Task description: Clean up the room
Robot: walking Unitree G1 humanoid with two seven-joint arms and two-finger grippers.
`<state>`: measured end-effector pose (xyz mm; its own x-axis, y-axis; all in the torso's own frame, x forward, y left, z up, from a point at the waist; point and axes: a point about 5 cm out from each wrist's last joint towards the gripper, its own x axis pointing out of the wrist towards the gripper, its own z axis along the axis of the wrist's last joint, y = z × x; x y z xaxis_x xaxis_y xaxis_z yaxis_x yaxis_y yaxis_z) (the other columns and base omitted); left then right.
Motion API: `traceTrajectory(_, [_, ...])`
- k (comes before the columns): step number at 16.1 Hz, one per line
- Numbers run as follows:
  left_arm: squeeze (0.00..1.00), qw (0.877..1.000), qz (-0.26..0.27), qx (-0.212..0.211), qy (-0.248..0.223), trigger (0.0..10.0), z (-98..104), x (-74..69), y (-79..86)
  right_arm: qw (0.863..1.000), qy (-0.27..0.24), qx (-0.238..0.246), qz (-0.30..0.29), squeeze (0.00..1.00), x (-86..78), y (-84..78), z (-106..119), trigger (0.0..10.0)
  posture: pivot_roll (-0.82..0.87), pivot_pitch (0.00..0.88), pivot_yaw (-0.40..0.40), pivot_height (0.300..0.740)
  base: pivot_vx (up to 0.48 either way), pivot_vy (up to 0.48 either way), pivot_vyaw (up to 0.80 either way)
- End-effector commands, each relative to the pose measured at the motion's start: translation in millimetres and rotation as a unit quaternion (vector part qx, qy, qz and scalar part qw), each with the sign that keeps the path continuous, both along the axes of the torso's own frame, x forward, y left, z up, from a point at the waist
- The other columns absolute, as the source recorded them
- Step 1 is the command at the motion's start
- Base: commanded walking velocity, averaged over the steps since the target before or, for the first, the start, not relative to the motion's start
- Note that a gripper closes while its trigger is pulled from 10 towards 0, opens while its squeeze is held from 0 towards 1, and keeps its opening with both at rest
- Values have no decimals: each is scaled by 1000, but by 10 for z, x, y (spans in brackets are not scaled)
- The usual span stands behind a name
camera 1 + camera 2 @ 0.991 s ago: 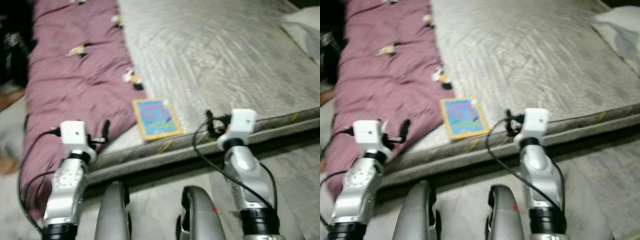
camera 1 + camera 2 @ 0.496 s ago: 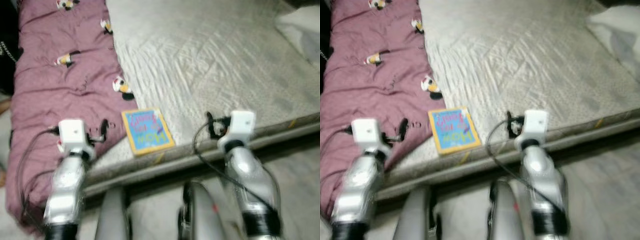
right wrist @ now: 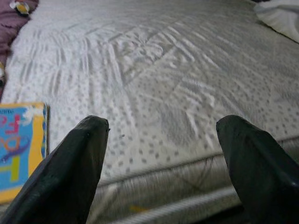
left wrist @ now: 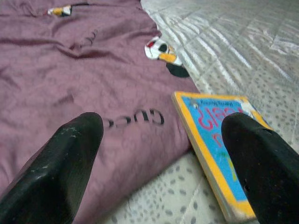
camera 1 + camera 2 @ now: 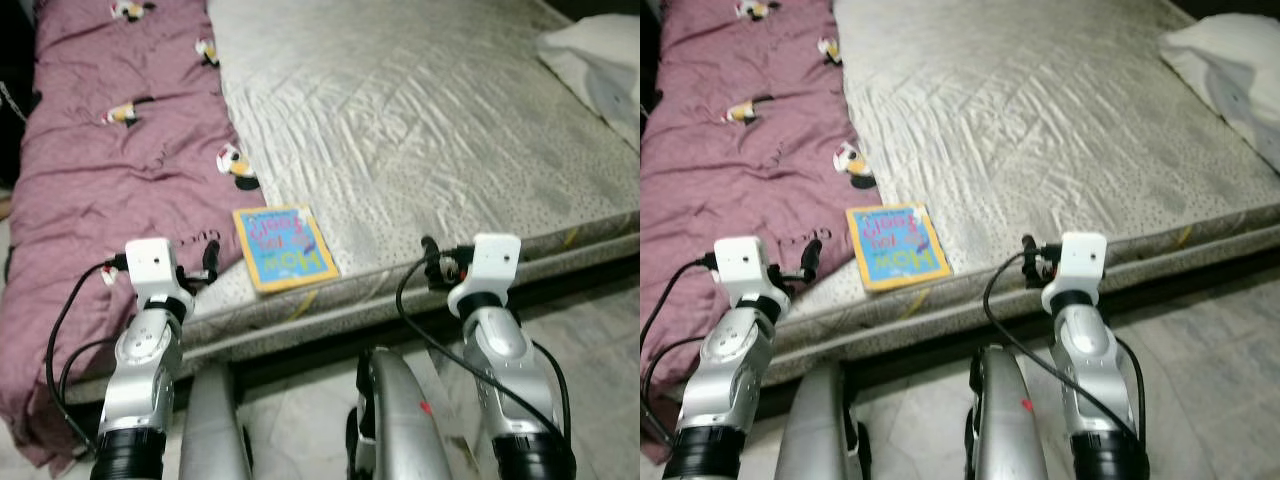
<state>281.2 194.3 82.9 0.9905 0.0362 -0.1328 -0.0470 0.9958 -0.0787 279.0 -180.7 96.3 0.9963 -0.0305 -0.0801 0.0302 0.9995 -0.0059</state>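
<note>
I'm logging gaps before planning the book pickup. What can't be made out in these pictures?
- Book: cover lettering too small to read in the eye views; left wrist view cuts it off behind a finger.
- Purple blanket: far side cut off by the frame edge.
- White pillow: cut off at the frame corner.
- Floor under the mattress: hidden in shadow.

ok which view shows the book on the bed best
The left eye view: the whole book lies flat near the mattress edge. The right eye view matches it; both wrist views crop it behind a finger.
</note>
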Motion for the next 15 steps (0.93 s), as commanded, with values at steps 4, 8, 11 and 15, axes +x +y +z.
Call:
traceTrajectory(4, [0, 1000, -6, -2, -19, 10000, 61, 32, -14, 1000, 2, -4, 0, 0, -31, -15, 6, 10000, -33, 134, -31, 556, 0, 0, 0])
traceTrajectory(8, [0, 1000, -3, -12, -20, 10000, 36, 11, -41, 1000, -1, -6, 3, 0, 9, -8, 32, 10000, -36, 139, -24, 556, 0, 0, 0])
traceTrajectory(11, [0, 1000, -5, -12, -20, 10000, 27, 10, -48, 1000, -3, -6, 3, 0, 21, -8, 43, 10000, -36, 143, -23, 556, 251, 0, 0])
traceTrajectory(15, [0, 1000, -5, -12, -20, 10000, 27, 10, -48, 1000, -3, -6, 3, 0, 21, -8, 43, 10000, -36, 143, -23, 556, 251, 0, 0])
